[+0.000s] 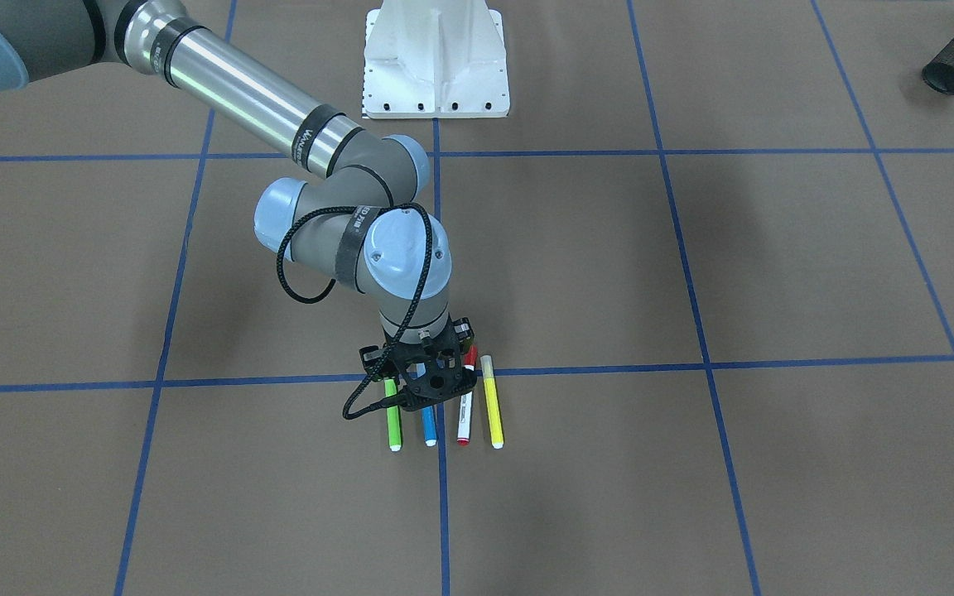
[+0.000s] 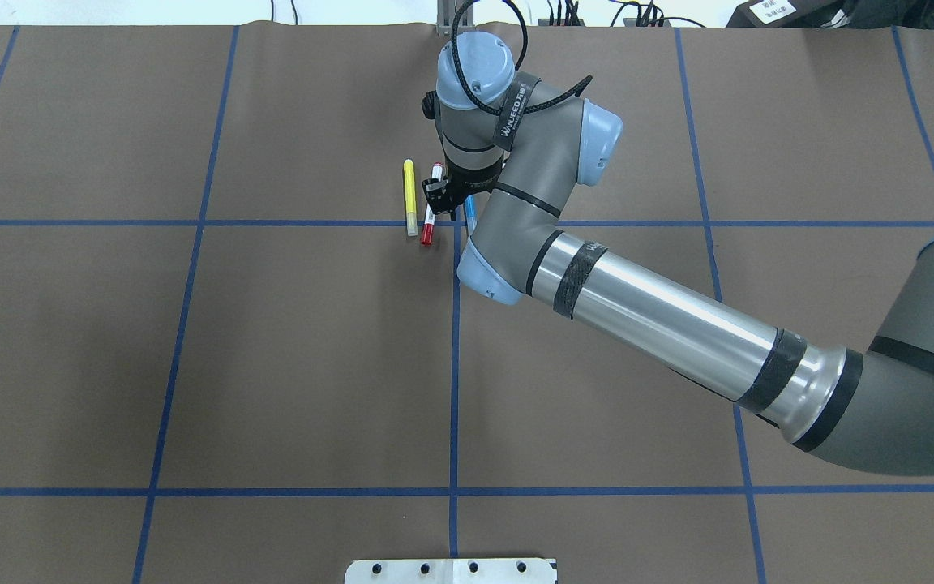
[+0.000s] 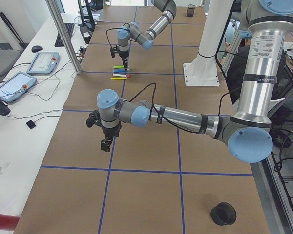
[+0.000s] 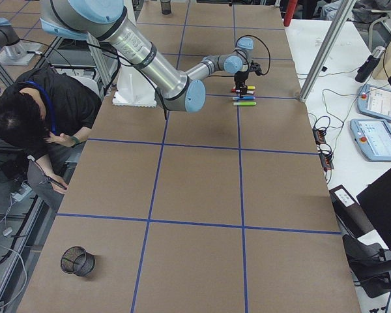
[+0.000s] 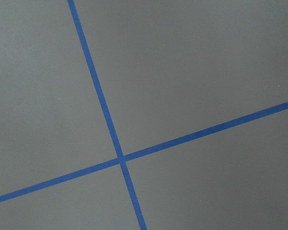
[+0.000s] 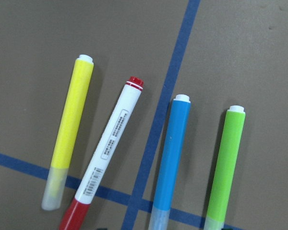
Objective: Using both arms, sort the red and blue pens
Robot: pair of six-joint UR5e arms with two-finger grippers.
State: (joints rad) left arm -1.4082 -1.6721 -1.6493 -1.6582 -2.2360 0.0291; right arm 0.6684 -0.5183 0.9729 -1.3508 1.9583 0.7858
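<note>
Over the row of pens hangs the right gripper (image 1: 436,387); it is mostly open. The red pen (image 6: 110,153) and the blue pen (image 6: 170,158) lie side by side on the table (image 1: 692,497), between the yellow pen (image 6: 72,129) and the green pen (image 6: 225,163). The left gripper (image 3: 106,145) hangs well apart from them; I cannot tell its state.

The worktop (image 2: 313,365) is covered with brown sheeting and divided into large squares by blue tape lines (image 5: 120,158). A white side bench (image 3: 10,146) is set along one long edge, behind an aluminium post (image 3: 63,36). Two screen pendants (image 3: 44,62) and loose cables are laid on it. A black mesh cup (image 4: 78,261) is placed near one worktop corner.
</note>
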